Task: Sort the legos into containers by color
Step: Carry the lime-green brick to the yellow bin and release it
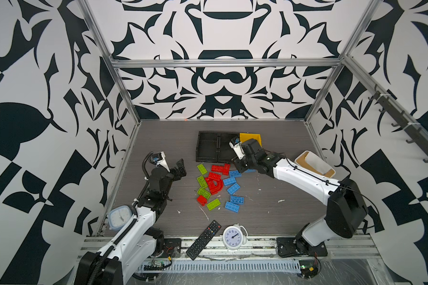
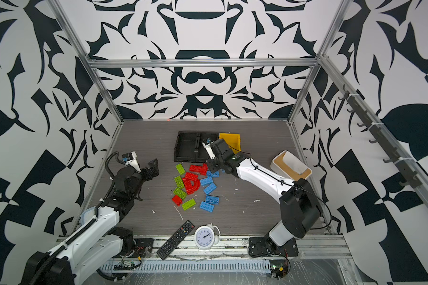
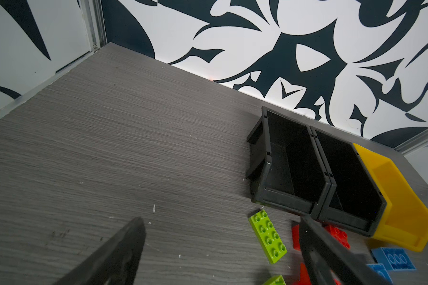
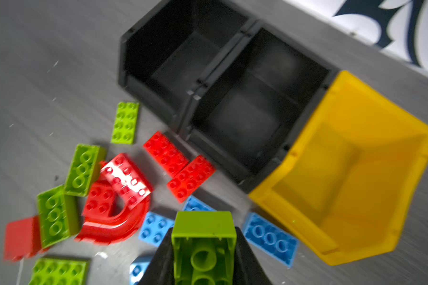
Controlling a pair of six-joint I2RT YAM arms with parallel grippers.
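Grey tabletop [image 1: 269,197], busy wallpaper [image 1: 220,74]: your right gripper [image 4: 203,246] is clamped on a lime green brick [image 4: 203,222], dead centre between its jaws, hovering just short of the yellow bin [image 4: 356,172]; loose legos [image 1: 216,183] lie scattered near that bin.

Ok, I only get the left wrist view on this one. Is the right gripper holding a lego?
Observer: Yes, the right gripper is shut on a lime green lego, clear in the right wrist view.
Operator: Anything inside the yellow bin?
Observer: No lego shows inside the yellow bin in the right wrist view.
Operator: Other clutter?
Observer: A remote and a white clock lie near the front edge in a top view.
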